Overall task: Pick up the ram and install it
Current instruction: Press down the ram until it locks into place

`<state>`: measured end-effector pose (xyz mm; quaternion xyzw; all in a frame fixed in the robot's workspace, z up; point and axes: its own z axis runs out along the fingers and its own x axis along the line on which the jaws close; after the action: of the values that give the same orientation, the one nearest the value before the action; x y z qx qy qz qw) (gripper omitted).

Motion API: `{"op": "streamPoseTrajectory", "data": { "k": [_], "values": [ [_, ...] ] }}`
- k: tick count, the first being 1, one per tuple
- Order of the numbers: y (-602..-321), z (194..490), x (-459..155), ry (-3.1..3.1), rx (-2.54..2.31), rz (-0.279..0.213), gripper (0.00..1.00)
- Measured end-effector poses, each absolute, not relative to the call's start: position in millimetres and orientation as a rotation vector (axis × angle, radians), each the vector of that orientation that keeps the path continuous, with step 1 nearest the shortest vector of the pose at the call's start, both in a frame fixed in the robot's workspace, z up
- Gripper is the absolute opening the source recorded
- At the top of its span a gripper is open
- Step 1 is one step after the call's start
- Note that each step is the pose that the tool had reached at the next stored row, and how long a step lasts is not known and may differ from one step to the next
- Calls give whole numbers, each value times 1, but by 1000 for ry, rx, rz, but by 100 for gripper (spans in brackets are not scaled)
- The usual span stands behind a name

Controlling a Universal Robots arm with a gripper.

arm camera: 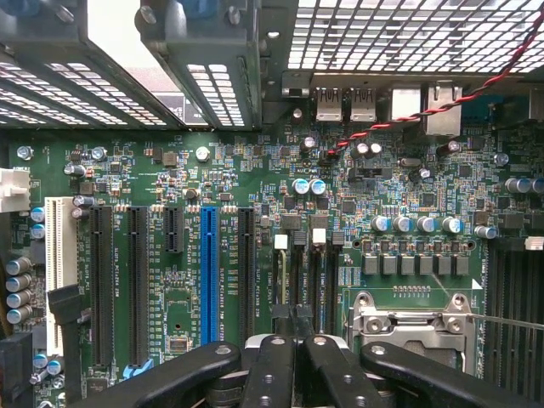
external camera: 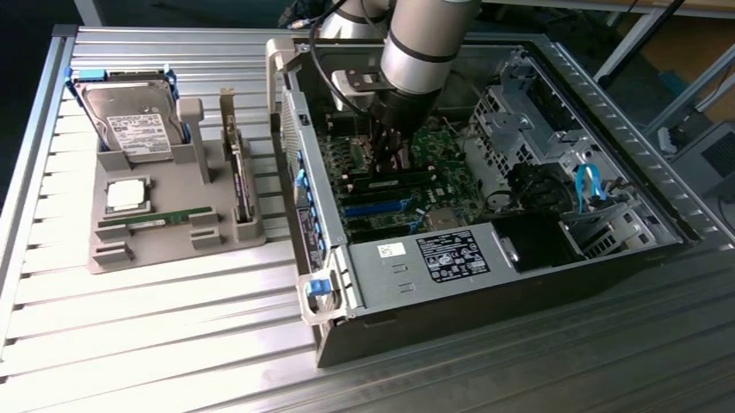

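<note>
One ram (external camera: 155, 219) well apart from hand (external camera: 385, 168)

ram (external camera: 155, 220) | thin green stick | lying in gray tray (external camera: 172, 251) slot

surface: ribbed metal table (external camera: 172, 344) | light: bright glare | beyond: dark floor (external camera: 29, 103), metal frames (external camera: 626, 43)

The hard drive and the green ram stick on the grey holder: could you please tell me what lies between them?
The square silver processor chip lies between the hard drive and the ram, seen in the exterior view.
</note>
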<state>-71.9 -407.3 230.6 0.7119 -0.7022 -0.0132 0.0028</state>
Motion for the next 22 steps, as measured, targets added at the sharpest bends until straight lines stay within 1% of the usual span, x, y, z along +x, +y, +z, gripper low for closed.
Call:
{"op": "streamPoseTrajectory", "data": {
  "k": [22],
  "values": [
    [-407,230,-72,-2202,2233,-41,10]
  ]
}}
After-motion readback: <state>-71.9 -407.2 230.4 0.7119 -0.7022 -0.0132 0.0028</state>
